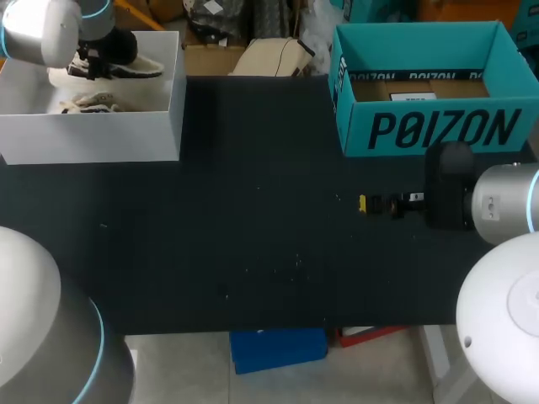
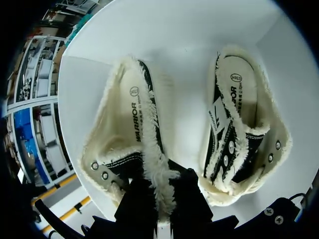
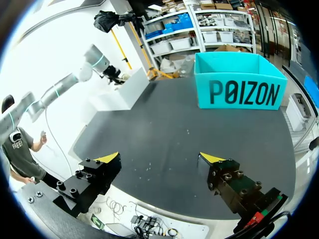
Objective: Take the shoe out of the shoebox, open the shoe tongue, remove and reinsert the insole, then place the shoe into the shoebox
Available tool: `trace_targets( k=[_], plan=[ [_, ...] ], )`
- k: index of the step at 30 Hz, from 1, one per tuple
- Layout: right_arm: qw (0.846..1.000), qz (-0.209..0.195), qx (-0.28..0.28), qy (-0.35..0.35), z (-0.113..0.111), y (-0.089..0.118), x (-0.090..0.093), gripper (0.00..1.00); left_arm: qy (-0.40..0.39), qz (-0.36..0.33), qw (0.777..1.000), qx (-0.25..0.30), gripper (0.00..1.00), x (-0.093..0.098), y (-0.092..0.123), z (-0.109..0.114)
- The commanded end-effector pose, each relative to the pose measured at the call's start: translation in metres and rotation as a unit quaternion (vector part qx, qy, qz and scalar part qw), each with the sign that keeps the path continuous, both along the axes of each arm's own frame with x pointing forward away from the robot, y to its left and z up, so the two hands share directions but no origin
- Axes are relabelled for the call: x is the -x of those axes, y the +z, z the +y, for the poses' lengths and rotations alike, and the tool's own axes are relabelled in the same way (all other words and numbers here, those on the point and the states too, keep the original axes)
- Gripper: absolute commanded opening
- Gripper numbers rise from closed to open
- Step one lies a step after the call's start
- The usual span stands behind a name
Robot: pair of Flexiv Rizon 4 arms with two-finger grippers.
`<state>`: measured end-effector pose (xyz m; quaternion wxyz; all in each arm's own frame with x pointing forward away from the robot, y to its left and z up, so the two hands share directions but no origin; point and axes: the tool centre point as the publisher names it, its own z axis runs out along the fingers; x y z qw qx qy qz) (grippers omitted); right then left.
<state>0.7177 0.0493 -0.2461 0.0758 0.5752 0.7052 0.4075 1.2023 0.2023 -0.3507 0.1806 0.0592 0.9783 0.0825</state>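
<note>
Nearly finished | head: white shoebox (image 1: 93, 135) is sitting at the table's (image 1: 253, 219) far left corner; teal box (image 1: 438, 130) at far right corner is carrying big lettering, not transcribed | left wrist: left gripper (image 2: 160, 199) is pinching the shoe (image 2: 124, 129) by its fleece collar inside the shoebox, other shoe (image 2: 239, 139) lying beside it, insole stamps showing | right wrist: right gripper (image 3: 162, 158) is hanging spread and empty over the table | lift-out, tongue, insole, all done, only release remaining
</note>
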Motion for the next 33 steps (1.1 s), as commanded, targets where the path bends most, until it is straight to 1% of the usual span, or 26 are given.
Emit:
trace_targets(
  k=[1, 2, 3, 4, 5, 6, 8, 10, 13, 15, 17, 18, 19, 20, 22, 23, 24, 29, 33],
  plan=[
    [1.000, 0.001, -0.001, 0.001, 0.000, -0.001, 0.000, 1.00, -0.002, 0.005, 1.000, -0.005, 0.13, -0.004, -0.005, -0.004],
    [1.000, 0.001, -0.001, 0.001, 0.000, -0.001, 0.000, 1.00, -0.002, 0.005, 1.000, -0.006, 0.43, -0.003, -0.006, -0.005],
    [1.000, 0.001, -0.001, 0.001, 0.000, -0.001, 0.000, 1.00, -0.005, 0.005, 1.000, -0.003, 0.66, -0.002, -0.005, -0.005],
    [1.000, 0.001, -0.001, 0.001, 0.000, -0.001, 0.000, 1.00, -0.005, 0.005, 1.000, -0.002, 0.61, -0.001, -0.004, -0.005],
    [1.000, 0.001, -0.001, 0.001, 0.000, -0.001, 0.000, 1.00, -0.004, 0.006, 1.000, -0.002, 0.50, 0.001, -0.002, -0.005],
    [1.000, 0.001, -0.001, 0.001, 0.000, -0.001, 0.000, 1.00, -0.004, 0.007, 1.000, 0.000, 0.56, 0.003, 0.000, -0.006],
    [1.000, 0.001, -0.001, 0.001, 0.000, -0.001, 0.000, 1.00, -0.004, 0.008, 1.000, 0.001, 0.59, 0.006, 0.007, -0.008],
    [1.000, 0.001, -0.001, 0.001, 0.000, -0.001, 0.000, 1.00, -0.006, 0.008, 1.000, 0.003, 0.58, 0.010, 0.018, -0.010],
    [1.000, 0.001, -0.001, 0.001, 0.000, -0.001, 0.000, 1.00, -0.006, 0.007, 1.000, 0.013, 0.54, 0.014, 0.034, -0.011],
    [1.000, 0.001, -0.001, 0.001, 0.000, -0.001, 0.000, 1.00, -0.008, 0.008, 1.000, 0.020, 0.51, 0.019, 0.052, -0.012],
    [1.000, 0.001, -0.001, 0.001, 0.000, -0.001, 0.000, 1.00, -0.010, 0.014, 1.000, 0.022, 0.53, 0.026, 0.063, -0.014],
    [1.000, 0.001, -0.001, 0.001, 0.000, -0.001, 0.000, 1.00, -0.011, 0.017, 1.000, 0.024, 0.52, 0.029, 0.069, -0.016],
    [1.000, 0.001, -0.001, 0.001, 0.000, -0.001, 0.000, 1.00, -0.010, 0.021, 0.999, 0.022, 0.55, 0.034, 0.074, -0.017],
    [1.000, 0.001, -0.001, 0.001, 0.000, -0.001, 0.000, 1.00, -0.003, 0.029, 0.999, 0.018, 0.60, 0.038, 0.078, -0.019],
    [1.000, 0.001, -0.001, 0.001, 0.000, -0.001, 0.000, 1.00, 0.001, 0.036, 0.999, 0.022, 0.85, 0.048, 0.087, -0.022],
    [1.000, 0.001, -0.001, 0.001, 0.000, -0.001, 0.000, 1.00, 0.008, 0.037, 0.999, 0.018, 0.91, 0.053, 0.092, -0.024],
    [1.000, 0.001, -0.001, 0.001, 0.000, -0.001, 0.000, 1.00, 0.010, 0.040, 0.999, 0.019, 1.00, 0.058, 0.096, -0.027],
    [1.000, 0.001, -0.001, 0.001, 0.000, -0.001, 0.000, 1.00, 0.033, 0.062, 0.997, 0.025, 1.00, 0.082, 0.112, -0.041],
    [1.000, 0.001, -0.001, 0.001, 0.000, -0.001, 0.000, 1.00, 0.044, 0.071, 0.996, 0.030, 1.00, 0.112, 0.128, -0.059]
  ],
)
